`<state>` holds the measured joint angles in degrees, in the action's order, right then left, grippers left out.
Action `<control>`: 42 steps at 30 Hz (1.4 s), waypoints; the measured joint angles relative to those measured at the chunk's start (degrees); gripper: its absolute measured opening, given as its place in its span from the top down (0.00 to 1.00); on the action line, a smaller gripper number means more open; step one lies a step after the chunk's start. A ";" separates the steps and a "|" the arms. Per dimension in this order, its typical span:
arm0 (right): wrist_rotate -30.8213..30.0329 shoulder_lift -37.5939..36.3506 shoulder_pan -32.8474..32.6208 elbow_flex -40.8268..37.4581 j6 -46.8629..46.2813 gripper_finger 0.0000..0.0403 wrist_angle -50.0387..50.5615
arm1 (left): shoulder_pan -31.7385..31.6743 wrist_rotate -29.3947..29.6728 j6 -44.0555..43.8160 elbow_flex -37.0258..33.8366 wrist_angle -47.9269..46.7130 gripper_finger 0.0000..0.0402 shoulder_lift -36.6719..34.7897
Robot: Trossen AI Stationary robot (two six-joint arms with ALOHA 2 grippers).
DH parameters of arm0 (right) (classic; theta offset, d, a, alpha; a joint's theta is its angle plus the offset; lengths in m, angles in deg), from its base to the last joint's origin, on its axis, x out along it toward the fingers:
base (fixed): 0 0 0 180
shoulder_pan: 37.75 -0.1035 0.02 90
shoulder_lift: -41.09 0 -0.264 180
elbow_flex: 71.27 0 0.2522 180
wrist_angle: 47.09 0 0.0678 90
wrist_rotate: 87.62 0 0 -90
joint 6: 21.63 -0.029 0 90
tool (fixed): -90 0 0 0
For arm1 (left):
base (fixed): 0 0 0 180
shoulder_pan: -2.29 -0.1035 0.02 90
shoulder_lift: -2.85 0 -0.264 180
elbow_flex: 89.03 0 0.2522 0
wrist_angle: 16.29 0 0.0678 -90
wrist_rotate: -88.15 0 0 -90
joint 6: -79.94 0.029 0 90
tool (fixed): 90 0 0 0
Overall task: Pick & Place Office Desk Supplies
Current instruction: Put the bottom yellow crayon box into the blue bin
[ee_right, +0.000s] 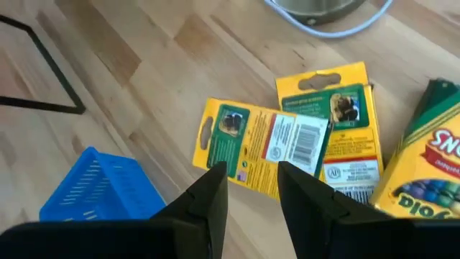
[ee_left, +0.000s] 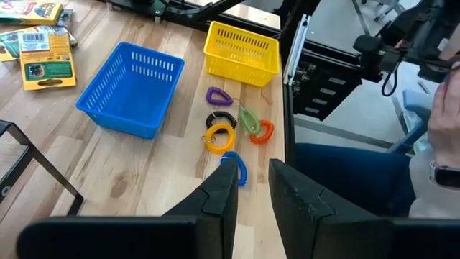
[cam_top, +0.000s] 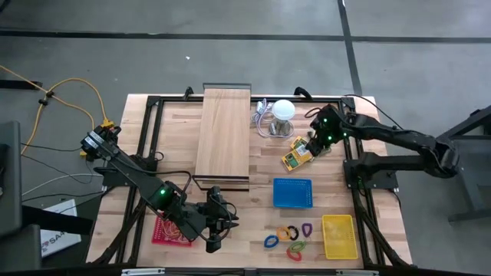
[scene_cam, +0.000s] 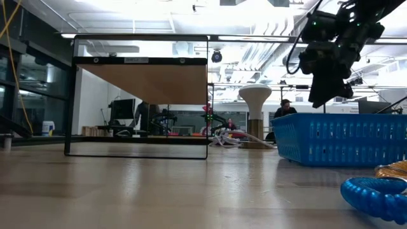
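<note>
Yellow-orange printed packs (cam_top: 295, 157) lie flat on the table near the white ball. My right gripper (cam_top: 308, 147) hangs open just above them. In its wrist view the fingers (ee_right: 215, 191) stand over the near edge of a tilted pack (ee_right: 266, 151), which overlaps a second pack (ee_right: 338, 137). Coloured loop clips (cam_top: 288, 238) lie loose between the two baskets. My left gripper (cam_top: 214, 244) is open above bare table to the left of them, and the blue clip (ee_left: 233, 167) shows just beyond its fingertips. A red tray (cam_top: 167, 230) lies partly under the left arm.
A blue basket (cam_top: 293, 193) sits between the packs and the clips, and a yellow basket (cam_top: 339, 236) stands at the near right. The long wooden board (cam_top: 224, 134) lies in its black frame. The white ball (cam_top: 284, 109) has a cable. A crayon box (ee_right: 431, 169) lies beside the packs. A person (ee_left: 445, 108) is off the table's near edge.
</note>
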<state>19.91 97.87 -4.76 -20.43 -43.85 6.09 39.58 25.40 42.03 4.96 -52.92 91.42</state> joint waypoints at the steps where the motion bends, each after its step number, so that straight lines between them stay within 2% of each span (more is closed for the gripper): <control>1: 0.74 -0.03 0.38 0.01 0.98 0.72 -0.02 | 0.00 0.00 0.00 0.00 0.07 0.81 0.00; 6: 2.12 -0.07 0.92 0.01 4.30 0.72 -0.72 | -0.01 0.00 0.00 0.00 0.44 0.81 0.00; 24: 1.87 -0.07 0.92 0.01 5.70 0.72 -3.37 | -0.01 0.00 0.00 0.00 0.46 0.81 0.00; 32: -7.03 -0.04 0.92 0.01 6.02 0.72 -3.99 | -0.02 0.00 0.00 0.00 0.46 0.81 0.00; 42: -12.28 1.39 0.73 0.01 8.66 0.72 -1.52 | 0.01 0.00 0.00 0.00 0.48 0.81 0.00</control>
<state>7.63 99.25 -4.02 -20.43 -35.19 4.57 39.59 25.40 42.03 4.96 -52.44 91.42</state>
